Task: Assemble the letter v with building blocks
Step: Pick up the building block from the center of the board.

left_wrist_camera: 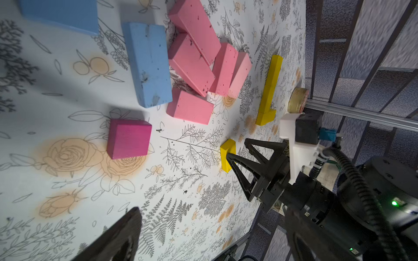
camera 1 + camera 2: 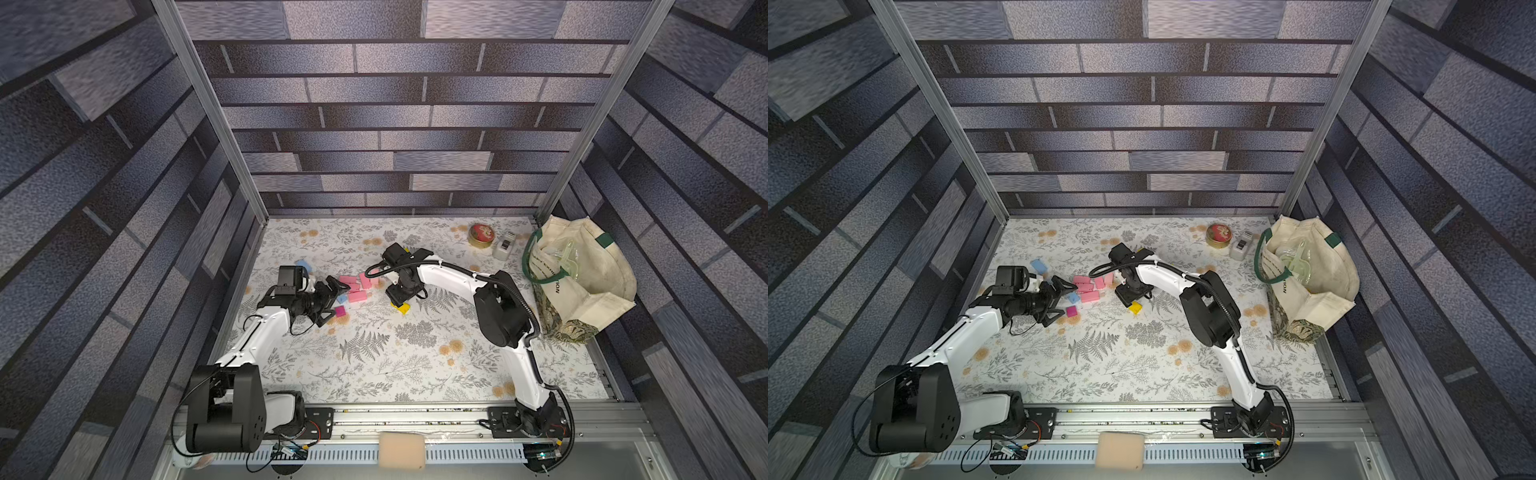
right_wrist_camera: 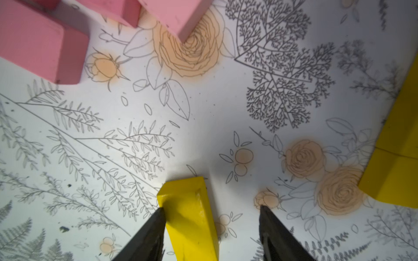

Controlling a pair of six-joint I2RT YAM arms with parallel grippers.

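Several pink bricks [image 2: 357,286] [image 1: 194,58] lie in a loose heap mid-table, beside two light blue bricks [image 2: 303,264] [image 1: 149,63] and a magenta cube [image 2: 340,311] [image 1: 129,139]. My right gripper [image 3: 211,210] points down over a yellow brick [image 3: 190,214] [image 2: 402,307]. That brick lies between the jaws: one finger [image 3: 156,223] touches its side, while a gap separates the other finger from it. More yellow bricks [image 1: 270,88] [image 3: 398,158] lie end to end nearby. My left gripper [image 2: 338,299] [image 1: 208,244] hovers wide open and empty by the magenta cube.
A round red-and-gold tin [image 2: 481,235] and a small white-grey box [image 2: 505,246] stand at the back right. A cream tote bag [image 2: 582,274] fills the right side. A beige sponge [image 2: 401,451] sits on the front rail.
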